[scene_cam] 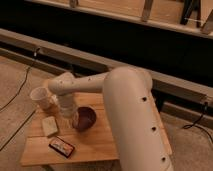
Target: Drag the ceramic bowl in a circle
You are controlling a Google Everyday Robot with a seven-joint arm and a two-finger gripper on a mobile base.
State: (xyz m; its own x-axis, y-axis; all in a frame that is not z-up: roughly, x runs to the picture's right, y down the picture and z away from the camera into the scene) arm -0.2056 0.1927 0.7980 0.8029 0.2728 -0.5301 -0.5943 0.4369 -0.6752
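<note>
The ceramic bowl (86, 118) is a small dark maroon glossy bowl on the wooden table (115, 145), near its middle and a little left. My gripper (71, 117) reaches down from the white arm (125, 110) and sits at the bowl's left rim, touching or just inside it. The wrist hides the fingertips.
A white paper cup (40, 96) stands at the table's back left, with a small bottle lying partly hidden behind the arm. A pale sponge-like block (49, 126) lies at the left. A dark snack packet (62, 147) lies near the front edge. A dark wall and rail run behind.
</note>
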